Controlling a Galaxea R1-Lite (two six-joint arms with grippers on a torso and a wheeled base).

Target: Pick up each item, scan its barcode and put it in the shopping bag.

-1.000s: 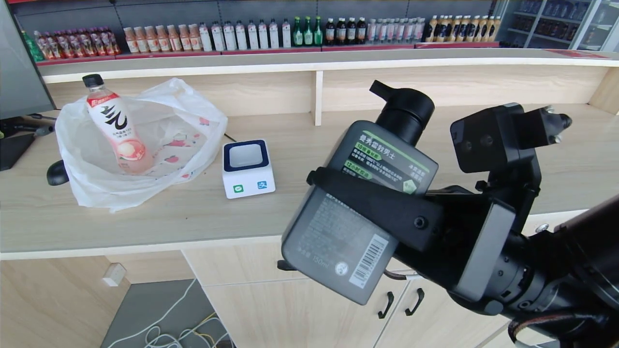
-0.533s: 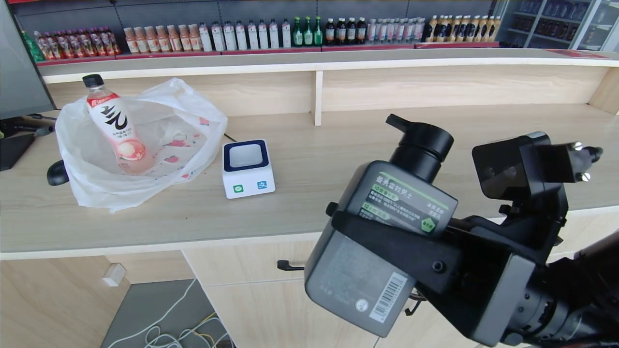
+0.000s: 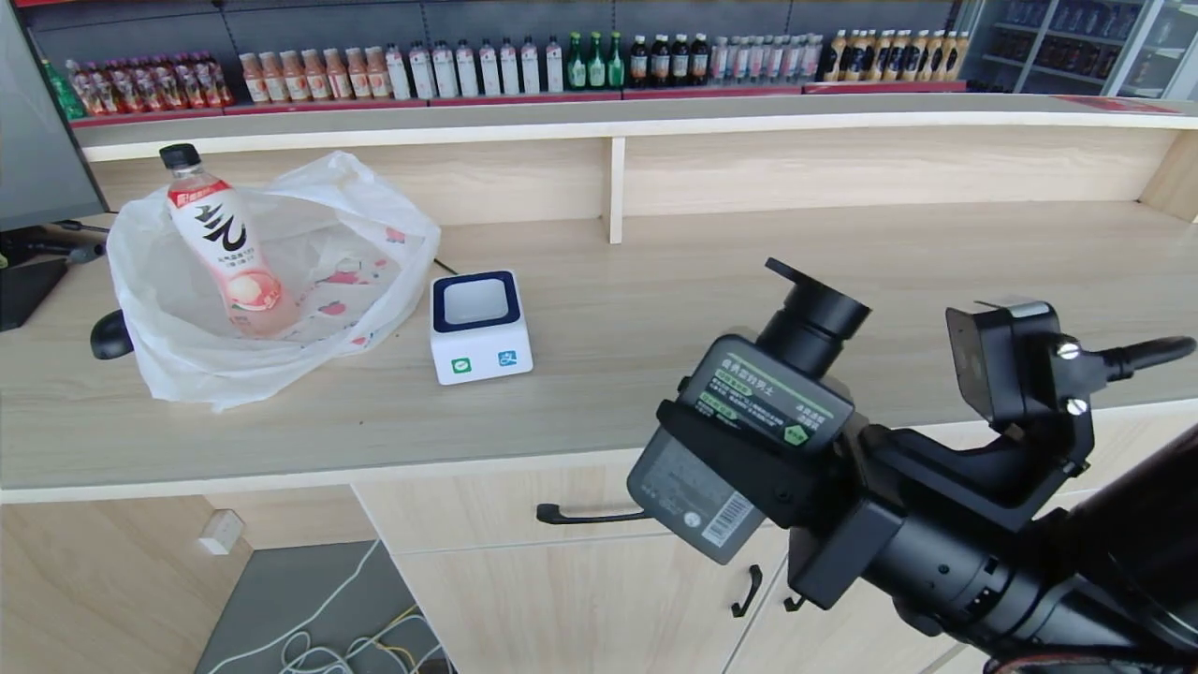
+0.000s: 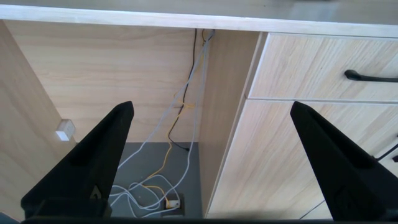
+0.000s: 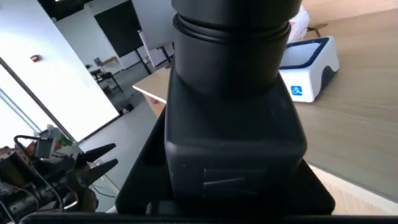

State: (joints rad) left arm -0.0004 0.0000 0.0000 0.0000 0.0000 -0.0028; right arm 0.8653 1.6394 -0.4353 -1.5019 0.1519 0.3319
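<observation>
**Where things sit**

On the tabletop we find the shopping bag at the left, with a drink bottle leaning inside it. The scanner stands just right of the bag. Near right, out past the tabletop's near edge, the pump bottle sits in our right gripper. Shelves of drinks run along the far side.

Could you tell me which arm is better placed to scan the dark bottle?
Right: the right gripper holds the dark bottle near the scanner; the left gripper hangs open out past the counter's near edge.
</observation>
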